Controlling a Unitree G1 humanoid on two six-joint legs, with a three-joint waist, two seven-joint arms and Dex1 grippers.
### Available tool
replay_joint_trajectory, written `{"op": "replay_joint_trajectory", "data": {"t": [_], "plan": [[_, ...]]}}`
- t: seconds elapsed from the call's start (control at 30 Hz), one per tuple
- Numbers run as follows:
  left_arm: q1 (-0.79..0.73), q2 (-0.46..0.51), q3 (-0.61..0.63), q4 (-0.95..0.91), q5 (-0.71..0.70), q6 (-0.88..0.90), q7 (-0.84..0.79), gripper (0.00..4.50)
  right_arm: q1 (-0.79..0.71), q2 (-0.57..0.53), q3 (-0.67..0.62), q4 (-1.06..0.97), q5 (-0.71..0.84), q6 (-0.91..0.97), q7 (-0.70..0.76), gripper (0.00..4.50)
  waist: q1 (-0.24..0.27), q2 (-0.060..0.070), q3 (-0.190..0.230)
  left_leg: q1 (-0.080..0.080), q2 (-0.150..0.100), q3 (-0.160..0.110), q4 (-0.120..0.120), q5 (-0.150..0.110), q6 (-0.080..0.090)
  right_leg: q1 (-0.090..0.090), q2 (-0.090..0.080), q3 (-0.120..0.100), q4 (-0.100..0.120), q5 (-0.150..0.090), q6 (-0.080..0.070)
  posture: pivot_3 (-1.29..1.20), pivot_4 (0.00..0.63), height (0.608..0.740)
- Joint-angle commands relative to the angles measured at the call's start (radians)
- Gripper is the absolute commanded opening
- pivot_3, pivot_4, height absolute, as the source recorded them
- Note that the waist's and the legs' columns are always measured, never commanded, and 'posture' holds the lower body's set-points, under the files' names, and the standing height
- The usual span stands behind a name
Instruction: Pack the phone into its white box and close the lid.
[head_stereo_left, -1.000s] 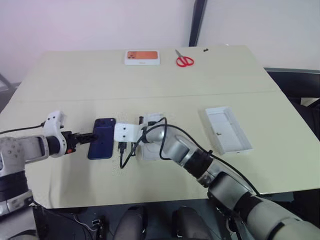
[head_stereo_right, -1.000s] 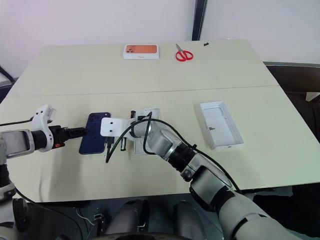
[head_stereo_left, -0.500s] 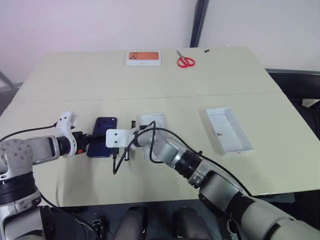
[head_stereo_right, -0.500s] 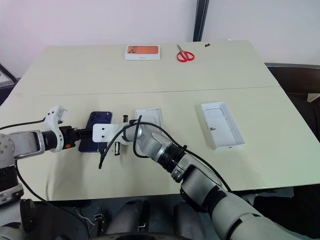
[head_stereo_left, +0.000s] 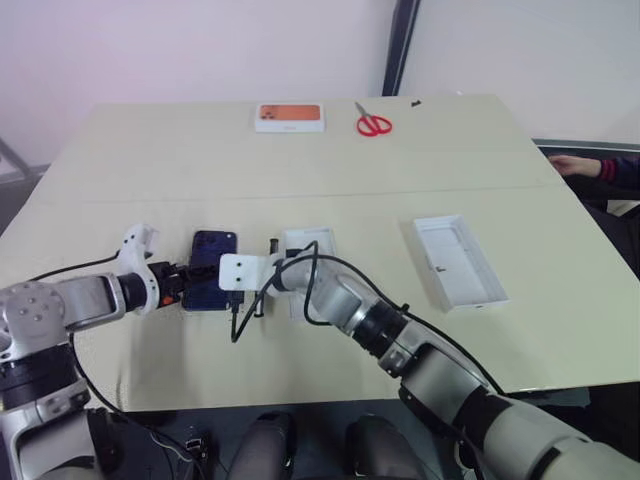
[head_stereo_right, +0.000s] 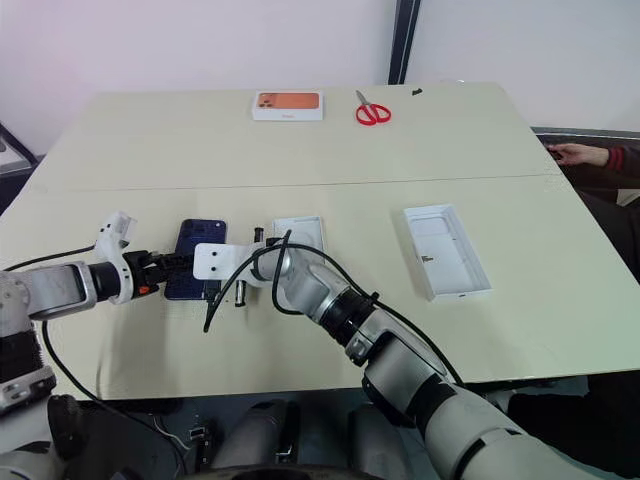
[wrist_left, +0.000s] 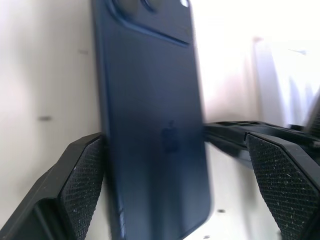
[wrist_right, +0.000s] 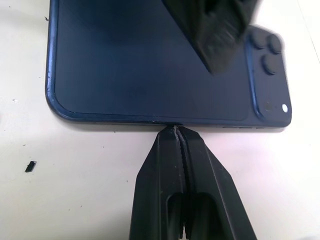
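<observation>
1. Nearest me, the right gripper (wrist_right: 176, 131) has its two fingers pressed tight together with nothing between them, the tips butted against the long edge of the phone (head_stereo_left: 211, 270). If that wedge pushes too hard, I'd guess the glossy phone skates across the table (head_stereo_left: 150, 160) rather than lifting.

2. The left gripper (wrist_left: 175, 165) stands spread wide, though not fully, one pad against one long edge of the phone, the other pad apart from the opposite edge. It isn't gripping anything yet. Closing from here could pinch only a corner, or tip the phone off its edge and let it slap down.

3. The two grippers crowd the same small spot, one finger of the left gripper hanging over the phone's back in the right wrist view. A collision between them looks like a real risk, and the loose black cable (head_stereo_left: 245, 310) on the right wrist could snag.

4. Just beyond the right gripper lies the white box (head_stereo_right: 300, 232); a shoved phone might knock it askew.

5. Well off to the right sits the lid (head_stereo_left: 457, 262), inside up. It needs flipping later.

6. At the far edge rest an orange-pictured box (head_stereo_left: 290, 116) and red scissors (head_stereo_left: 371, 122), well clear.

7. A person's hand (head_stereo_right: 572, 154) rests at the table's right edge, worth watching.
</observation>
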Motion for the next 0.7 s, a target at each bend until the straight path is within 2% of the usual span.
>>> {"op": "replay_joint_trajectory", "data": {"t": [0.03, 0.23, 0.43, 0.7], "plan": [[0.005, -0.029, -0.057, 0.002, -0.085, 0.03, 0.008, 4.5, 0.005, 0.022, 0.005, -0.021, -0.004, -0.017, 0.005, 0.06, -0.002, 0.0, 0.0, 0.0, 0.0, 0.0, 0.0, 0.0, 0.0, 0.0, 0.0, 0.0, 0.0, 0.0, 0.0, 0.0, 0.15, 0.74], [0.002, -0.038, -0.047, -0.001, -0.124, 0.03, 0.064, 4.5, 0.007, 0.027, 0.005, -0.015, -0.009, -0.023, 0.007, 0.06, -0.007, 0.0, 0.0, 0.0, 0.0, 0.0, 0.0, 0.0, 0.0, 0.0, 0.0, 0.0, 0.0, 0.0, 0.0, 0.0, 0.15, 0.74], [-0.038, -0.039, 0.045, 0.047, -0.027, 0.0, 0.112, 4.5, 0.009, 0.02, 0.006, -0.019, -0.014, -0.029, 0.012, 0.06, -0.009, 0.0, 0.0, 0.0, 0.0, 0.0, -0.001, 0.0, 0.0, -0.001, 0.0, 0.0, 0.0, 0.0, 0.0, 0.0, 0.15, 0.74], [-0.06, -0.089, 0.084, 0.05, 0.029, -0.021, 0.129, 4.5, 0.022, 0.014, 0.008, -0.037, -0.023, -0.026, 0.015, 0.06, -0.01, 0.0, 0.0, 0.0, 0.0, 0.0, -0.001, 0.001, -0.001, -0.001, 0.001, 0.0, 0.0, 0.0, 0.0, 0.0, 0.15, 0.74]]}}
